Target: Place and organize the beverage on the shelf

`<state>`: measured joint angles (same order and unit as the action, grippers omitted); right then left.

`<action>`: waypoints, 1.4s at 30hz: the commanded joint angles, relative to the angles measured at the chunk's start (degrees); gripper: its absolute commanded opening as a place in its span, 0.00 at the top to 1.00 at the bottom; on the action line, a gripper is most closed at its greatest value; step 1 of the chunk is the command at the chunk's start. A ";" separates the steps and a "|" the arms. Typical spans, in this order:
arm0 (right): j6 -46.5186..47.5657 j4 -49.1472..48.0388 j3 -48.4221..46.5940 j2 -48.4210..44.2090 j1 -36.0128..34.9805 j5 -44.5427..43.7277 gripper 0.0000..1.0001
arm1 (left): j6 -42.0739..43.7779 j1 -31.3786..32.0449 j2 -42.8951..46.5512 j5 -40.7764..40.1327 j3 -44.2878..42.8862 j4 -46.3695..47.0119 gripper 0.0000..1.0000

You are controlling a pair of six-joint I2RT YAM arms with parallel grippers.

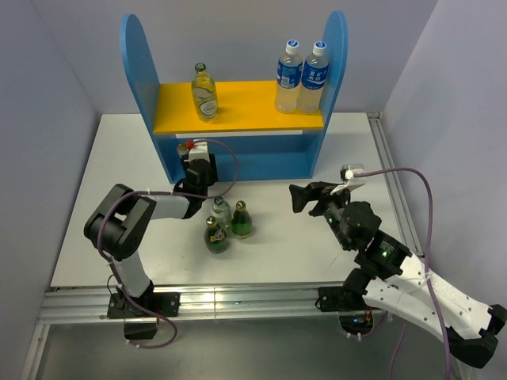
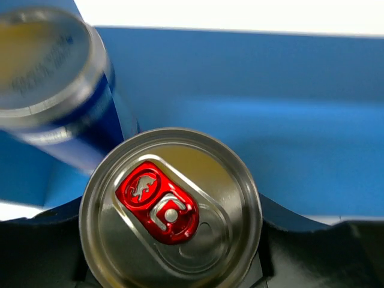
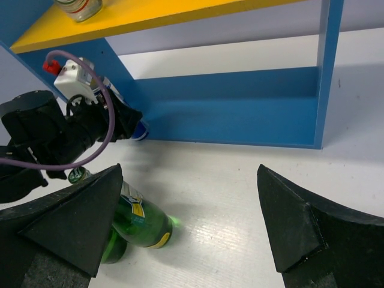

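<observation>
Shows a blue shelf (image 1: 261,158) with a yellow upper board (image 1: 245,111) at the far side of a white table (image 1: 127,158). Carries one clear glass bottle (image 1: 204,93) on the board's left and two plastic water bottles (image 1: 289,77) on its right. Has the left gripper (image 1: 196,165) at the lower level's left end, clamped on a slim can (image 2: 171,207), red tab up, just beside a blurred second can (image 2: 54,78). Shows another clear bottle (image 1: 220,210) and two dark green bottles (image 1: 242,222) clustered upright on the table. Has the right gripper (image 3: 189,174) nearby, fingers wide apart, holding nothing.
</observation>
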<state>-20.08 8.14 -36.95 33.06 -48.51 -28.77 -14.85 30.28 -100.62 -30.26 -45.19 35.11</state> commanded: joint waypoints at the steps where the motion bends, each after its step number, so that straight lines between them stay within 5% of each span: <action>1: 0.48 -2.34 0.30 0.51 -0.27 0.56 0.00 | -0.79 -1.19 -1.77 0.12 -3.41 9.09 1.00; 8: 0.48 -2.52 0.30 1.48 -0.18 0.74 0.00 | -0.44 -2.42 -5.90 -1.02 -7.01 10.07 1.00; 15: 0.57 -2.60 0.30 2.18 -0.27 0.65 0.00 | -1.94 -2.86 -9.77 -3.85 -15.19 -1.18 1.00; 17: 0.65 -2.78 0.21 2.36 -0.27 0.74 0.00 | -2.55 -2.95 -10.12 -3.05 -16.15 -2.85 0.84; 18: 0.65 -2.78 0.21 2.45 -0.27 0.74 0.00 | -2.72 -3.12 -10.12 -2.70 -16.25 -2.86 0.68; 24: 0.65 -2.96 0.21 2.36 -0.27 0.91 0.00 | -2.90 -3.21 -9.25 -1.21 -15.28 -3.55 0.22; 28: 0.56 -3.13 0.47 2.10 -0.18 1.09 0.00 | -3.08 -3.21 -8.46 -0.68 -14.84 -4.79 0.12; 42: 0.12 -3.04 1.35 -1.07 -0.27 2.32 0.00 | -4.22 -0.31 -0.55 -1.12 -7.55 -6.99 0.05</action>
<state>-19.92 7.01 -36.01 33.15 -48.51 -27.00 -18.26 28.80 -105.67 -31.29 -54.06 27.70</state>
